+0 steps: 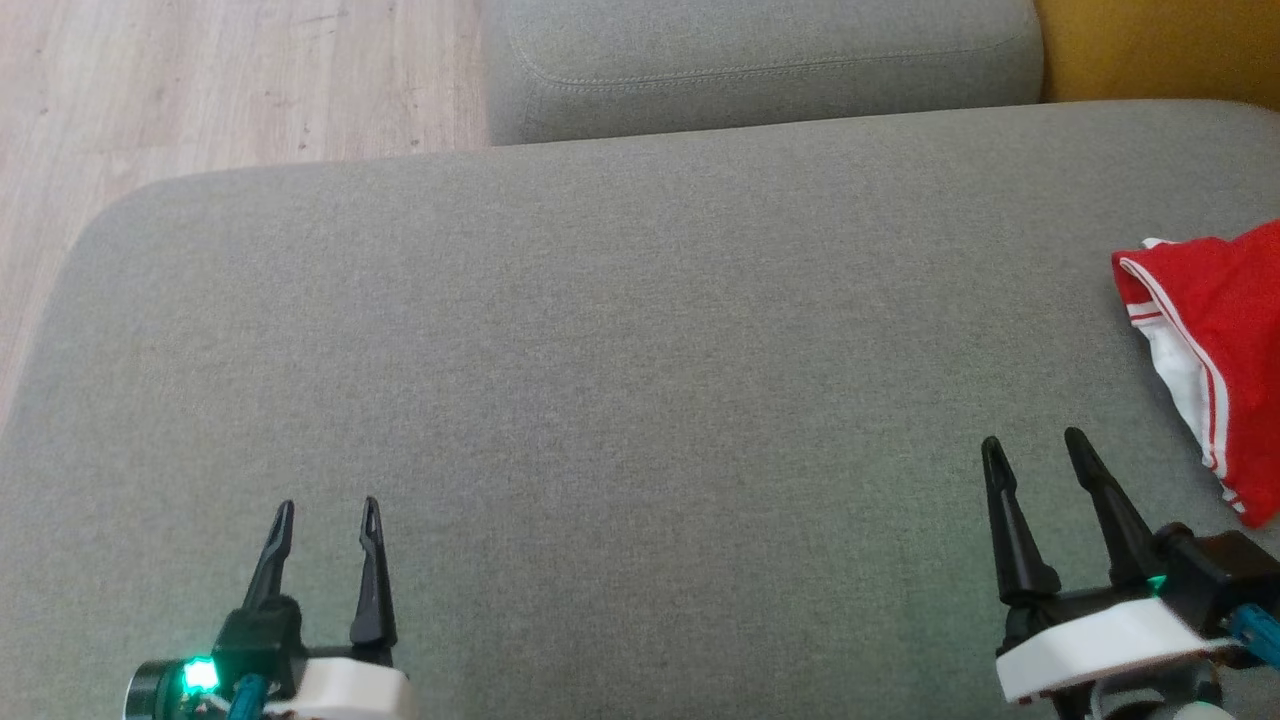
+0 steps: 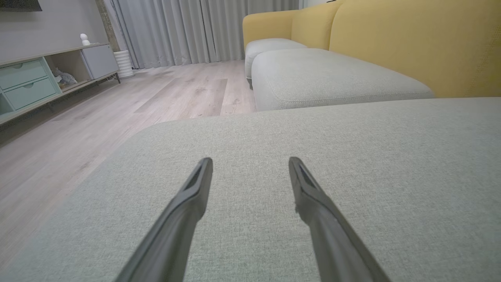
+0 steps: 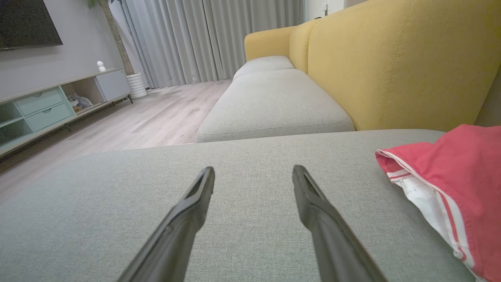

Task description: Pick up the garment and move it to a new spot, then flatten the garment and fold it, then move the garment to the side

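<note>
Both the left gripper (image 1: 327, 512) and right gripper (image 1: 1035, 446) gape wide, empty; red garment (image 1: 1215, 340) lies untouched.

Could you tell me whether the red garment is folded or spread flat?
Bunched, not flat: the red garment lies crumpled, white inside showing, partly out of frame.

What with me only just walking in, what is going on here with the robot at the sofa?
Nothing is being handled yet. The robot's left gripper and right gripper are both open and empty, poised over the grey seat cushion. The red and white garment lies bunched up at the cushion's right side, just beyond the right gripper, untouched. Picking it up has not begun.
</note>
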Robot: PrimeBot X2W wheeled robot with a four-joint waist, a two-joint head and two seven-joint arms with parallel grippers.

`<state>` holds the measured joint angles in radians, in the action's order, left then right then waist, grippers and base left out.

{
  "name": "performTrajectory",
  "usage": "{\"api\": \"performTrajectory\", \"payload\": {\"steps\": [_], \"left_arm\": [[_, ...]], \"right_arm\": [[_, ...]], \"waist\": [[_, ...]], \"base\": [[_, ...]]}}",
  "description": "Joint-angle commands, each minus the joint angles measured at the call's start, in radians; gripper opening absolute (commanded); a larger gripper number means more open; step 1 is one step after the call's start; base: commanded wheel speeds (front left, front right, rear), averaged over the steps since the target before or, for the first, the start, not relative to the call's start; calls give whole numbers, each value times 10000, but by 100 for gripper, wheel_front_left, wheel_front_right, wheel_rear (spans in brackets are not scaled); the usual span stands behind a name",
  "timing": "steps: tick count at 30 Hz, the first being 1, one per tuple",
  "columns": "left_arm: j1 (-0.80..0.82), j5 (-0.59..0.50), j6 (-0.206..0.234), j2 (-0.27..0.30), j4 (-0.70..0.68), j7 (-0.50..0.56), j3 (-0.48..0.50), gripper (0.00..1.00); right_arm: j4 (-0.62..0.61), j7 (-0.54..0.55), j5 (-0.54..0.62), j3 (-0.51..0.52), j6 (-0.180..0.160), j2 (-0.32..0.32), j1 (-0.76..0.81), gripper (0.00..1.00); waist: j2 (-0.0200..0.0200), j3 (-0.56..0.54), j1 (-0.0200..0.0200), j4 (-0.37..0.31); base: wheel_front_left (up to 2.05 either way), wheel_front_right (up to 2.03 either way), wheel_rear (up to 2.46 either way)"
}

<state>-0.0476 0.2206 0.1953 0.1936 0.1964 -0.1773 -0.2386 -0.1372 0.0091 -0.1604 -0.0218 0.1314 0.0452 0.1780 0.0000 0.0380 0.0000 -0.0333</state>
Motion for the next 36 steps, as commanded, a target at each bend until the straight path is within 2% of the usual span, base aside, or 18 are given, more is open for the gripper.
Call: {"api": "performTrajectory", "payload": {"steps": [1,12,13,16,36], "left_arm": [[359,55,110,183,-325,-19,277,100],[398,140,136,205,-343,-53,203,100],[1,95,71,26,-20,2,-142,0],[-28,210,38,-59,236,9,-170,0],[252,2635,-520,-220,313,438,371,0]], "right_arm": [[-392,-1,-113,-237,-7,51,-224,100],[-413,38,-170,-285,-7,51,-242,100],[-9,9,-95,-39,0,0,1,0],[296,-13,-206,-81,0,-1,23,0],[913,7,-2847,-37,-1,176,-489,0]], "waist": [[0,9,0,8],[0,60,0,49],[0,60,0,50],[0,58,0,54],[0,-12,0,101]], "base": [[0,0,0],[0,0,0],[0,0,0],[0,0,0],[0,0,0]]}}
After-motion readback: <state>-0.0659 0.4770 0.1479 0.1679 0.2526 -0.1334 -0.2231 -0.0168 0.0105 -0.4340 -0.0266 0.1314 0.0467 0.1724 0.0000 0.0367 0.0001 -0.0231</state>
